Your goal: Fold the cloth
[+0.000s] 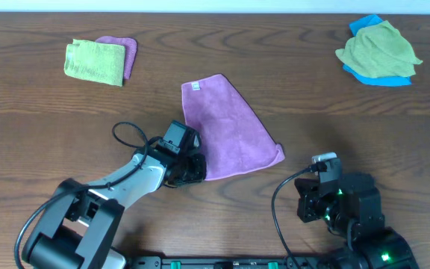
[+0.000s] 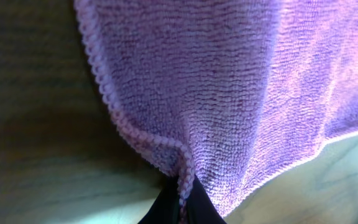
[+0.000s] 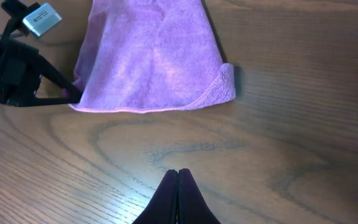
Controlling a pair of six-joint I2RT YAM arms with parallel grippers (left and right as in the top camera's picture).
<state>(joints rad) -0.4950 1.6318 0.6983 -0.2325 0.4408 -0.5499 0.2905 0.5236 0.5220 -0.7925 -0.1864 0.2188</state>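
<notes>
The lilac cloth [image 1: 228,127] lies on the wooden table near the middle, and a small white label [image 1: 195,87] shows at its far left corner. My left gripper [image 1: 197,169] is at its near left corner. In the left wrist view the left gripper [image 2: 182,190] is shut on the cloth [image 2: 229,81], with the stitched hem pinched between the black fingers. The near right corner [image 3: 226,79] curls up slightly. My right gripper [image 3: 178,172] is shut on nothing and hovers over bare wood, short of the cloth's near edge [image 3: 148,109].
A folded lime-green cloth [image 1: 94,61] lies on a purple one [image 1: 128,51] at the back left. At the back right, a crumpled green cloth [image 1: 379,46] rests on a blue one [image 1: 385,78]. The right arm's wrist and gripper are at the near right.
</notes>
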